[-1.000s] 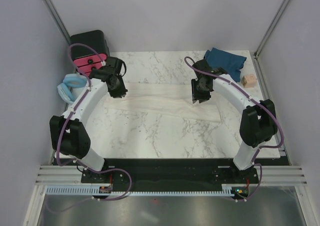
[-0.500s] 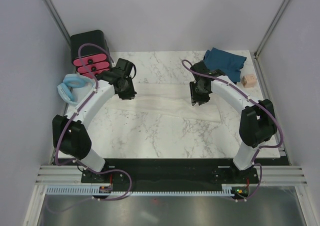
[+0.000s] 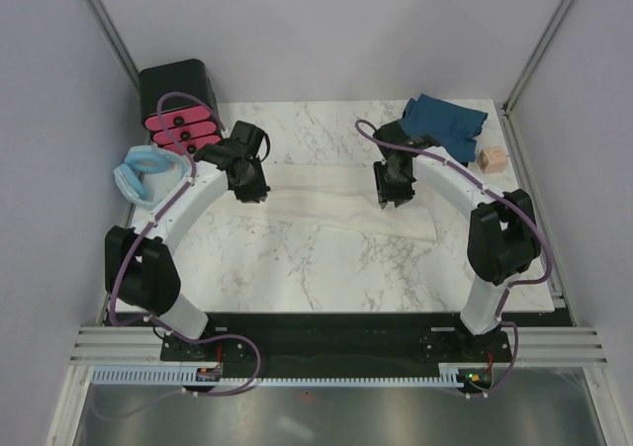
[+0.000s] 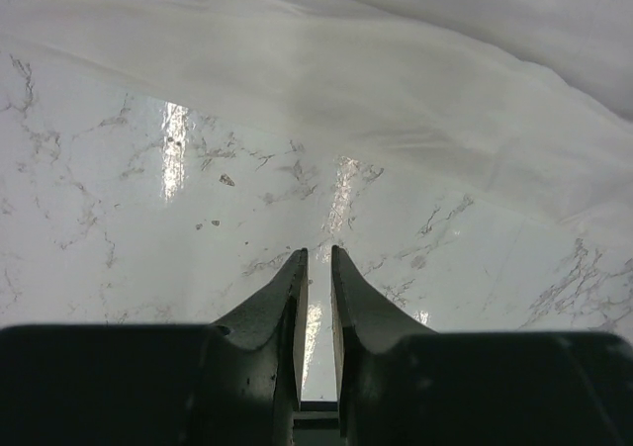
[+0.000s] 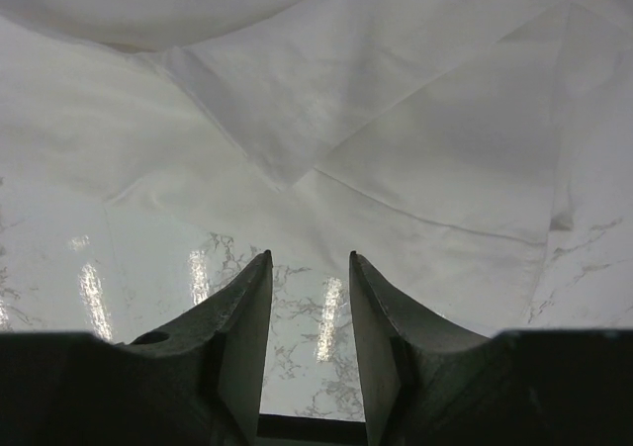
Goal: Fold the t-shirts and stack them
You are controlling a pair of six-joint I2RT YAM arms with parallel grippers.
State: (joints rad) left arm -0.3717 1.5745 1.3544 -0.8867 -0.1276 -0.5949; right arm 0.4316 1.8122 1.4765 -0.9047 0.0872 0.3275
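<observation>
The cream-white t-shirt (image 3: 316,204) lies spread in a long band across the middle of the marble table (image 3: 297,268). A dark teal-blue t-shirt (image 3: 445,125) sits crumpled at the back right corner. My left gripper (image 3: 252,184) hovers over the white shirt's left end. In the left wrist view its jaws (image 4: 316,253) stand a narrow gap apart over bare marble, empty, with the cloth (image 4: 396,100) just ahead. My right gripper (image 3: 391,191) hangs over the shirt's right part. It is open (image 5: 310,256) and empty, with the folded cloth edge (image 5: 415,149) in front of it.
A black box with pink drawers (image 3: 178,100) stands at the back left corner, and a pale blue padded ring (image 3: 138,169) lies beside it. A small wooden block (image 3: 490,157) rests near the right edge. Grey walls close in the table on three sides.
My left gripper has swung right and slightly toward the front along the white shirt's left end. The right gripper has barely moved and its jaws have widened a little.
</observation>
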